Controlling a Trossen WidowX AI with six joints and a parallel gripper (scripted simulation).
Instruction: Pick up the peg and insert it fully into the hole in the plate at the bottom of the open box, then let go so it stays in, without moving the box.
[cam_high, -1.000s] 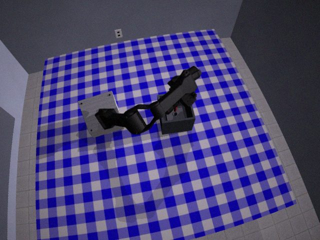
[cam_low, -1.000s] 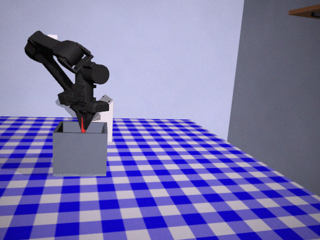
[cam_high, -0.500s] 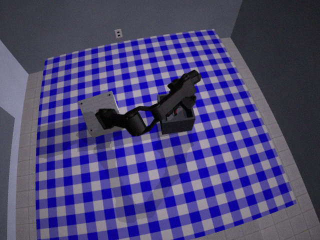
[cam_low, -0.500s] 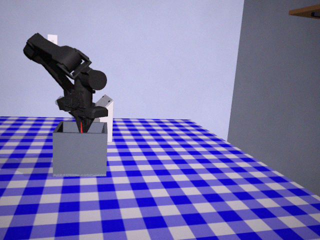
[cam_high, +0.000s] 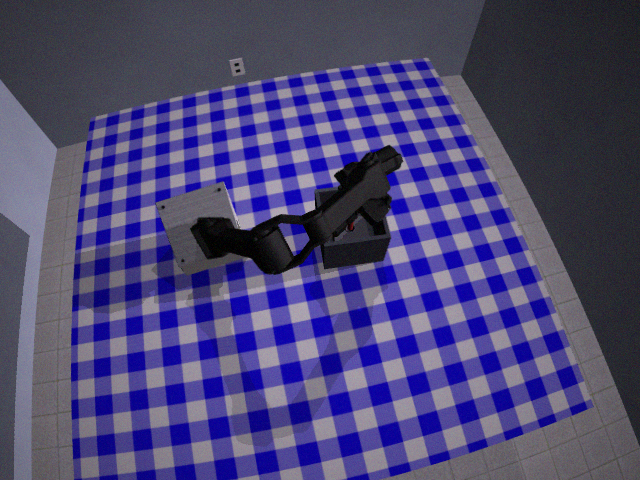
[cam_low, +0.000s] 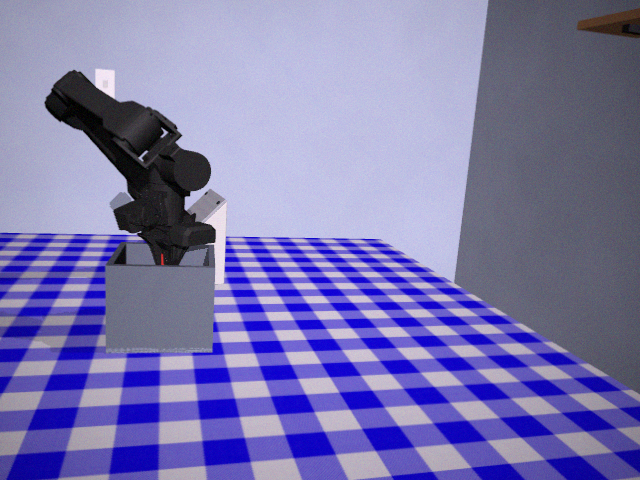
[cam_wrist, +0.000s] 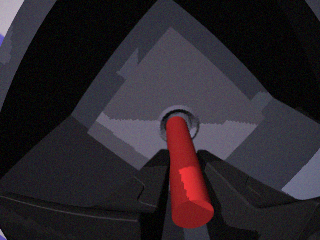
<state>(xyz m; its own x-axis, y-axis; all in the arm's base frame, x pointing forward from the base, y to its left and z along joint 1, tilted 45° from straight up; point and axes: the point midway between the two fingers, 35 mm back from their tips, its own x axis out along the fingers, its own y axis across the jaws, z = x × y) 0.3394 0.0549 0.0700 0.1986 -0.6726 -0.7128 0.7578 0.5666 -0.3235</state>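
- base block (cam_high: 178, 217) sat at the left on the checked cloth (cam_high: 361, 361), with the arm reaching right over the box (cam_low: 160, 310).
- gripper (cam_wrist: 182, 172) was lowered inside the box, clamped narrow on the red peg (cam_wrist: 186, 174).
- the peg's far tip met the hole (cam_wrist: 179, 119) in the plate (cam_wrist: 167, 74); how deep it sat could not be told.
- step in hand, as judged: insertion. next move calls for a straight push down until seated, then release, without nudging the box walls.
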